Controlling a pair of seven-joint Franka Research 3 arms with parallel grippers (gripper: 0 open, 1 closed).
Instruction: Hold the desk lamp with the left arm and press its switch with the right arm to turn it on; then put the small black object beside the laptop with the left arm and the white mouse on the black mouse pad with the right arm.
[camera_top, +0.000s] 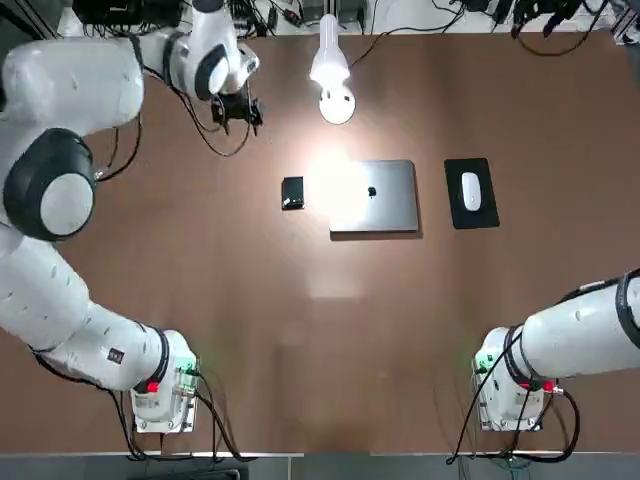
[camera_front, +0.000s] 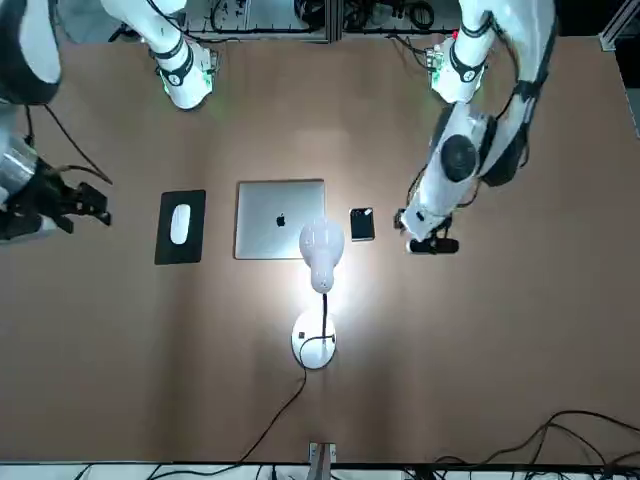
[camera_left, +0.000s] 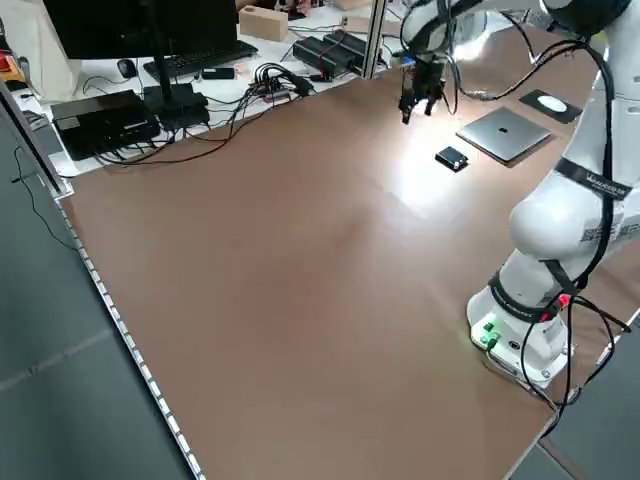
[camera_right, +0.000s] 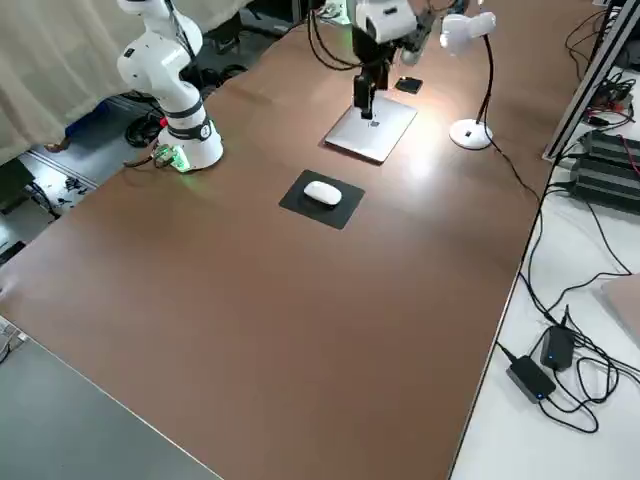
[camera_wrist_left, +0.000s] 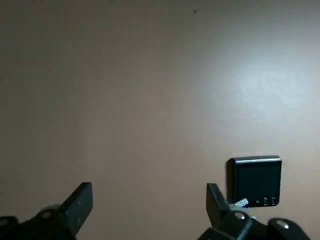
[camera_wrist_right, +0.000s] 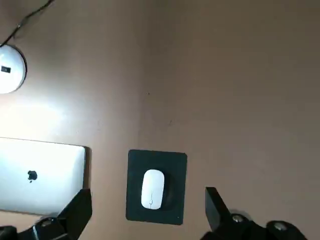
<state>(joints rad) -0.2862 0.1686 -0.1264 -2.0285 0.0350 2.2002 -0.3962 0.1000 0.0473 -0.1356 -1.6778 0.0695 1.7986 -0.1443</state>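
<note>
The left gripper was held with its jaws released and empty, above the bare desk and apart from every task thing. From those jaws, the small black object lay back toward the robot's base and inward. It rested flat on the desk just beside the laptop, on the laptop's edge nearer these jaws. In the left wrist view the small black object showed past 1 finger, outside the gap, so nothing stood between the 2 jaws.

The right gripper was likewise spread wide and empty, out beyond the outer side of the black mouse pad. From these jaws the white mouse lay inward, toward the laptop. It sat on the pad with its long axis along the pad's long axis. In the right wrist view both were seen well below the open gap.

The desk lamp was seen lit, on the far side of the laptop from the robot. It stood inward of the left jaws and was touched by neither arm.

Every placement was judged to be done. The left jaws were the nearer to the block and the right jaws to the mouse, but no further grasp seemed to be required. Only a clear retreat was judged to remain.
</note>
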